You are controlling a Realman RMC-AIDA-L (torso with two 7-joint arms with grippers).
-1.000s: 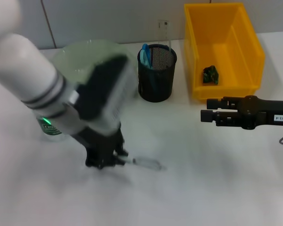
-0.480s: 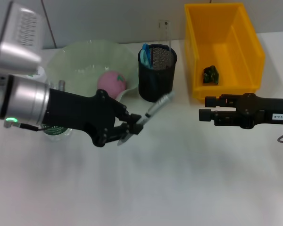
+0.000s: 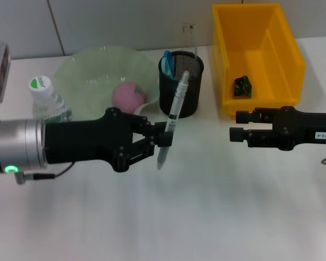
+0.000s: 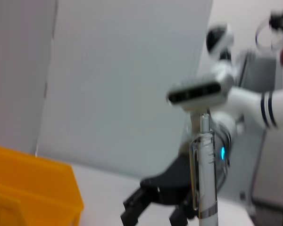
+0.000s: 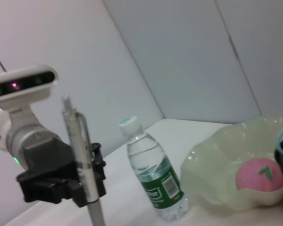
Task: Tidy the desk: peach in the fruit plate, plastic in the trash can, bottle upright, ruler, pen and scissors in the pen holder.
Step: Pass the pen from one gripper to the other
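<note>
Silver pen [image 3: 174, 111], lying flat on the desk [image 3: 217, 206] a second ago, now stands upright at frame centre, pinched by the left gripper [image 3: 164, 138] fingers beside the mesh pen holder [image 3: 181, 84]; right gripper [image 3: 238, 132] fingers: open and empty.

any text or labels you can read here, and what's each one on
Bottle cap: green print, too blurred to read.
Bottle label: white print on green, too small to read.
White tag on the right arm: dark characters, too small to read.
Pen held in the left pincer: no text visible.
Yellow bin: none.
</note>
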